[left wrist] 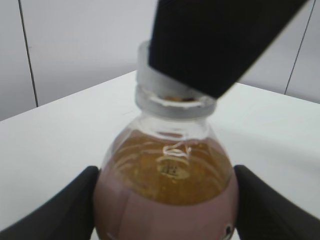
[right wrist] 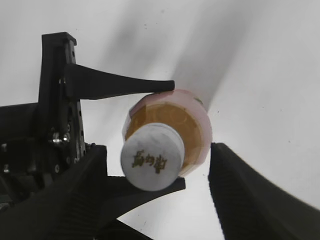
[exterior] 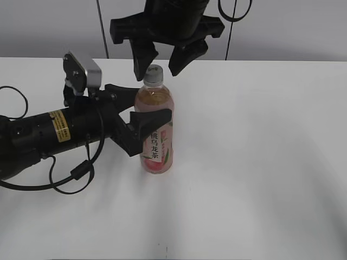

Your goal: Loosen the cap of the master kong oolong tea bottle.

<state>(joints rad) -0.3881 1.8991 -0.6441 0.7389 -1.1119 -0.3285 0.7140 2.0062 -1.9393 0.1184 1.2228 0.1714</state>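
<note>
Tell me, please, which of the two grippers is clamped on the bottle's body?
The left gripper: its fingers press the bottle from both sides, while the right gripper straddles the cap from above, jaws apart.

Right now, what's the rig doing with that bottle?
The left gripper is clamped around the body of the oolong tea bottle, holding it upright on the white table. The right gripper hangs above with its fingers either side of the white cap, open and not gripping it in the right wrist view. The cap is on; no twisting shows.
</note>
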